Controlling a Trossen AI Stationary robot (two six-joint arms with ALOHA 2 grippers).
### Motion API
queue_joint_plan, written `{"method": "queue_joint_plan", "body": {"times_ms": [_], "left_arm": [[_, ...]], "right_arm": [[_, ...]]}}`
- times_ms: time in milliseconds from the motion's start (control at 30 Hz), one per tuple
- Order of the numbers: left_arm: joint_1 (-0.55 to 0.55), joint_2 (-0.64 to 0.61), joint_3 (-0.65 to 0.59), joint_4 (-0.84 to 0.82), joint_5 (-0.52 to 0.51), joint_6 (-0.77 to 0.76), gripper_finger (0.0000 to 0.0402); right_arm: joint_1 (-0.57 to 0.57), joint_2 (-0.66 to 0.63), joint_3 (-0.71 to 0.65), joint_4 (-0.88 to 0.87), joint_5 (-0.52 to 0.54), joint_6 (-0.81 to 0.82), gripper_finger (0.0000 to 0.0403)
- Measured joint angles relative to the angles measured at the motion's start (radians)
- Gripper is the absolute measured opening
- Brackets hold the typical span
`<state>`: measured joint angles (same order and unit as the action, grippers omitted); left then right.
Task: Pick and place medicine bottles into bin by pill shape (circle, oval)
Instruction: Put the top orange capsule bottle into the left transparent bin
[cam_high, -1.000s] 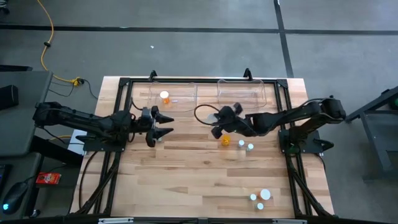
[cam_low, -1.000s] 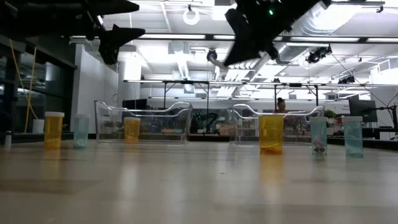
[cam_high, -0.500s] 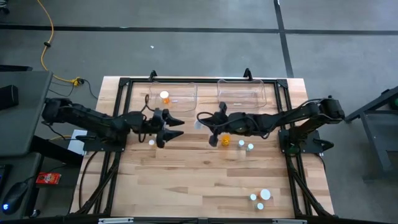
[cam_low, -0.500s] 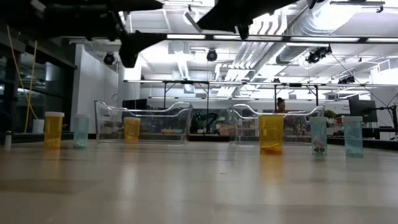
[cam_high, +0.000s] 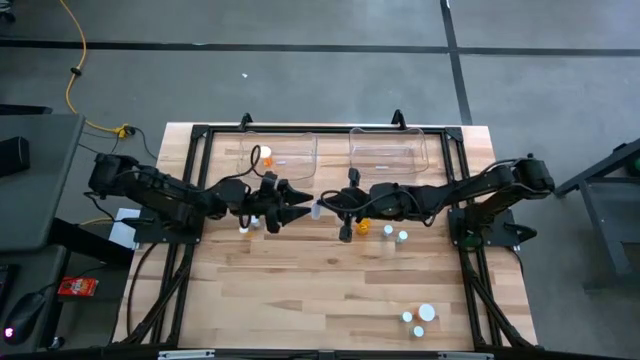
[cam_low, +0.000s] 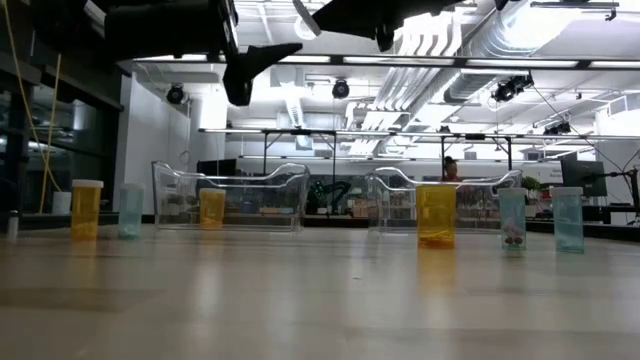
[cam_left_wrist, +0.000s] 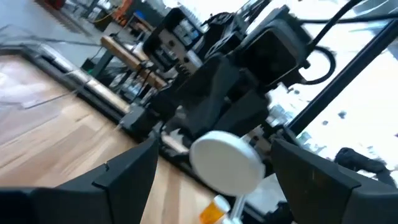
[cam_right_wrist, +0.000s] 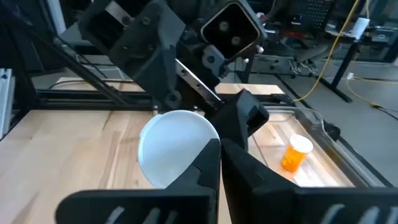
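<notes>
Over the table's middle, my right gripper (cam_high: 327, 205) is shut on a loose white bottle (cam_high: 316, 208) cap and points level at the left arm. The round white cap (cam_left_wrist: 225, 160) stands between the two spread fingers of my left gripper (cam_high: 298, 203), which is open and faces it; I see no touch. An orange bottle (cam_high: 264, 155) sits in the left clear bin (cam_high: 290, 160). The right clear bin (cam_high: 388, 148) holds nothing that I can see. Other bottles stand upright on the table: an orange one (cam_high: 362, 228) and two white-capped ones (cam_high: 395, 235) under the right arm. My right gripper holds the cap at its fingertips, level, coming from the table's right. A round white face (cam_right_wrist: 174, 149) shows just past the shut fingers (cam_right_wrist: 239, 171), which hide the place of contact. The cap is lifted well clear of the table.
Three white-capped bottles (cam_high: 417, 320) stand near the table's near right corner. Two more (cam_high: 247, 227) stand below the left arm. A black frame (cam_high: 200, 135) runs around the tabletop. The near middle of the wooden top (cam_high: 320, 290) lies bare.
My left gripper has moved toward the table's right, up to the right gripper, until its fingers flank the cap. My right gripper has tipped up from slanting down to about level and shifted a little toward the left arm, carrying the cap.
</notes>
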<state>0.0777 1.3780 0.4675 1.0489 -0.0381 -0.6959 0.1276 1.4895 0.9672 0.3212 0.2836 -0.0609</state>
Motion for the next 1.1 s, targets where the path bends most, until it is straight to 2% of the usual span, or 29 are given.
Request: {"method": "queue_joint_plan", "body": {"times_ms": [233, 633, 1100], "left_arm": [[-0.008, 0.035, 0.001, 0.085, 0.010, -0.038, 0.0298], [-0.007, 0.036, 0.104, 0.056, 0.095, -0.046, 0.0298], [-0.008, 0.036, 0.106, 0.056, 0.128, -0.060, 0.0296]], "right_arm": [[0.000, 0.000, 0.000, 0.084, -0.033, -0.019, 0.0000], [-0.017, -0.001, 0.000, 0.168, -0.042, -0.031, 0.0000], [-0.018, 0.000, 0.000, 0.208, -0.053, -0.055, 0.0000]]}}
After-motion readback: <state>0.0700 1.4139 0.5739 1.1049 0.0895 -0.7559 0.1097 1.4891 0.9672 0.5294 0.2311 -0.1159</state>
